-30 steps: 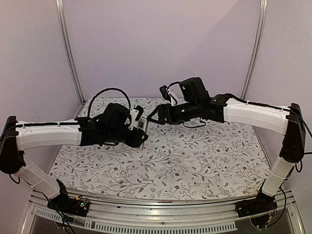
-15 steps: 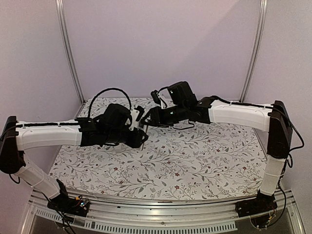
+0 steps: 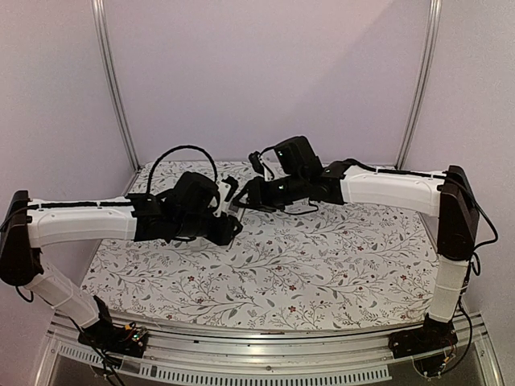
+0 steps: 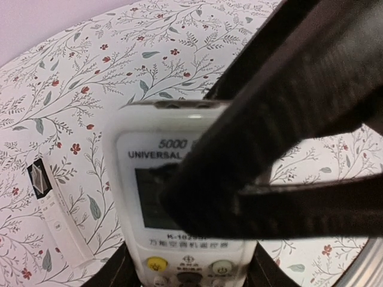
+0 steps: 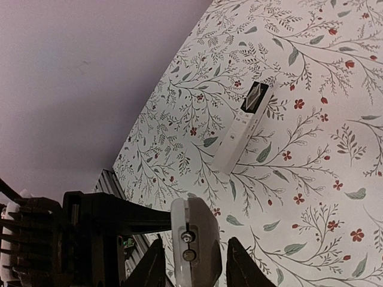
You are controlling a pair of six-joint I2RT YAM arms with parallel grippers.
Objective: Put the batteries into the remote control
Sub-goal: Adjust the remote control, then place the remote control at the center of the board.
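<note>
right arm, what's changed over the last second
The right arm swung left and dipped toward the left arm. The right pincer now straddles the end of the white remote; whether it has clamped is unclear. The left arm stayed put, with the left pincer shut on that remote.

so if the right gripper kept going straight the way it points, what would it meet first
The white remote held in the left gripper. Its end sits between the fingers of the right gripper; whether they touch it is unclear.
</note>
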